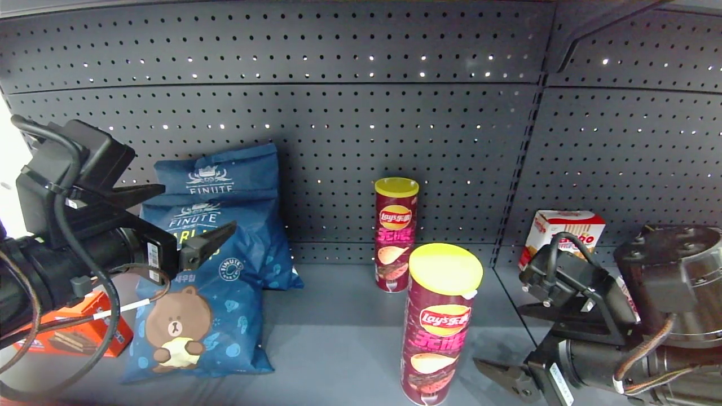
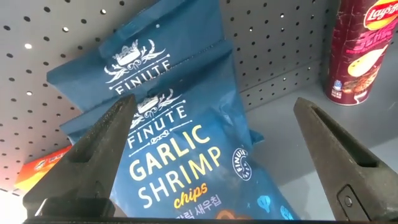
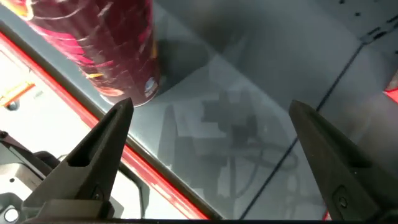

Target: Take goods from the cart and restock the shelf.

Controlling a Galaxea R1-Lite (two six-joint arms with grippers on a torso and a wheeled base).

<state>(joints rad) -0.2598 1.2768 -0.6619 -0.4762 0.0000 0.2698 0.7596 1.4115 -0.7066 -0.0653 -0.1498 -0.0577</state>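
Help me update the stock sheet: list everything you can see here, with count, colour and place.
chip bags: at least two, blue, left part of the shelf, leaning at the back
chip cans: two, dark red with yellow lids, mid-shelf; one at the back, one nearer the front edge
flat box: one, orange, far left beside the bags
upright box: one, white and red, right-hand bay, at the back
shelf: one, grey, with a dark perforated back panel
left gripper: black, open, in front of the bags
right gripper: black, open, right of the front can
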